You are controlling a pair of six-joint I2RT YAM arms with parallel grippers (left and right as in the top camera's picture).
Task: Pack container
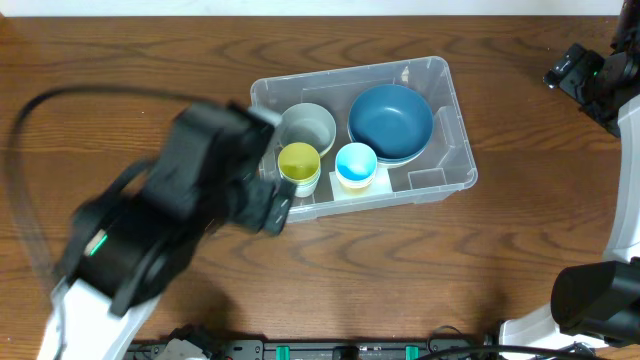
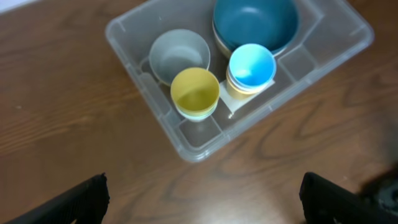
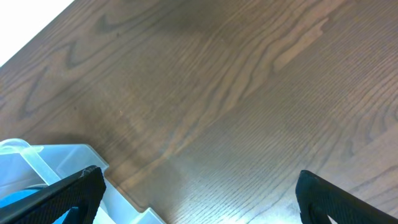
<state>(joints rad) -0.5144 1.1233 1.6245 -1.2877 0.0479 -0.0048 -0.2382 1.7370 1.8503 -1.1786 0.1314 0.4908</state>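
The blurred left arm (image 1: pixel 180 200) covers one end of the container (image 1: pixel 458 150).

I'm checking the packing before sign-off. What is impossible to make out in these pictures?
- Overhead: the left end of the container, hidden by the blurred left arm.
- Left wrist: how many cups nest beneath the yellow cup and the blue cup; the top ones cover them.
- Right wrist: most of the container, cut off by the bottom-left edge; only one corner shows.
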